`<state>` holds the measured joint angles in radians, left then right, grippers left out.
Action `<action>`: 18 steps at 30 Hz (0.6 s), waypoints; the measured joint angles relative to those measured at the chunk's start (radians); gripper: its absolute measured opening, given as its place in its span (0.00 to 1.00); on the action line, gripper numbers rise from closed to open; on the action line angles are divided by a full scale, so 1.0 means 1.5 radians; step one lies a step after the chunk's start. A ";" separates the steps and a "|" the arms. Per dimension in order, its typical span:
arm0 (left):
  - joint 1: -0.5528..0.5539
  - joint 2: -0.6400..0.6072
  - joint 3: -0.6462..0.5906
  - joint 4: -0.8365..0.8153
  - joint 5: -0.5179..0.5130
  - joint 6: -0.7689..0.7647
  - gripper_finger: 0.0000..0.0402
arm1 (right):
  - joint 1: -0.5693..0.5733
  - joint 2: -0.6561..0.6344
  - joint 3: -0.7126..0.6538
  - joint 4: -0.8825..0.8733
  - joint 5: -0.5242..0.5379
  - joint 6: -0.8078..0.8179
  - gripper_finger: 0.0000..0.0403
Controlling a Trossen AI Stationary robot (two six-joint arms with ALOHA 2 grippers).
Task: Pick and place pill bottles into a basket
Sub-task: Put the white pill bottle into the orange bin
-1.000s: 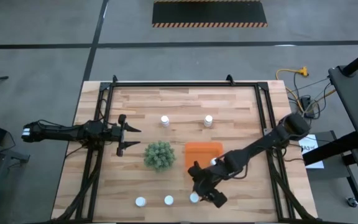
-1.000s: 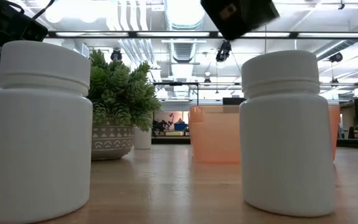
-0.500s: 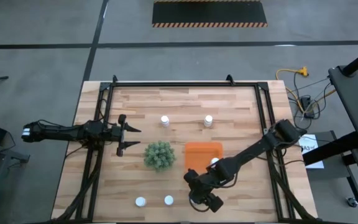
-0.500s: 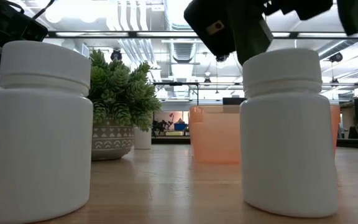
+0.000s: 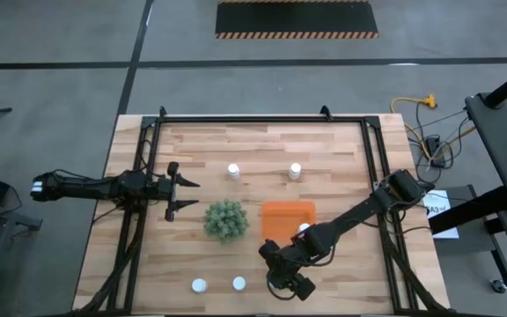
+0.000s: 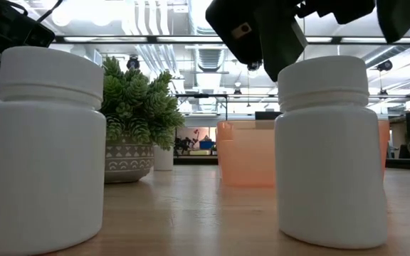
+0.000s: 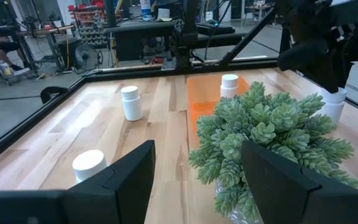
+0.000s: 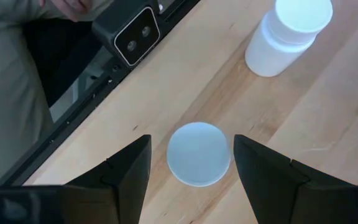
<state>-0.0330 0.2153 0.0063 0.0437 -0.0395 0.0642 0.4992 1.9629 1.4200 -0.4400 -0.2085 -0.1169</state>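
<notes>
Right claw over a pill bottle at the worktop's near edge

The right claw (image 8: 190,163) hangs with its fingers spread, a pill bottle (image 8: 198,153) directly below and between them, untouched, at about 5 o'clock from the plant (image 5: 225,219). The orange basket (image 5: 287,217) at 12 o'clock from the claw holds one bottle (image 5: 304,229). The left claw (image 5: 183,194), open, waits at the plant's 10 o'clock.

White, round-capped pill bottles stand upright on the tabletop: two (image 5: 233,171) (image 5: 295,171) toward the far edge, three (image 5: 199,285) (image 5: 238,283) along the near edge, one (image 5: 304,229) inside the orange basket (image 5: 282,214) mid-table.
</notes>
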 joint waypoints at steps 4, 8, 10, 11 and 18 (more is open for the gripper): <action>0.000 0.000 0.000 0.000 0.000 0.000 0.55 | 0.000 0.000 0.000 0.001 0.001 -0.014 0.54; 0.000 0.000 0.000 0.000 0.000 0.000 0.55 | 0.000 0.009 -0.001 0.007 0.001 -0.022 0.54; 0.000 0.000 0.000 0.000 0.000 0.000 0.55 | 0.000 0.014 -0.002 0.006 0.001 -0.025 0.54; 0.000 0.000 0.000 0.000 0.000 0.000 0.55 | 0.000 0.018 -0.002 0.008 0.001 -0.027 0.54; 0.000 -0.001 0.000 0.000 0.000 0.000 0.55 | 0.000 0.020 -0.001 0.021 0.001 -0.026 0.54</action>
<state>-0.0330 0.2145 0.0063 0.0442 -0.0395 0.0643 0.4992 1.9926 1.4181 -0.4079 -0.2073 -0.1555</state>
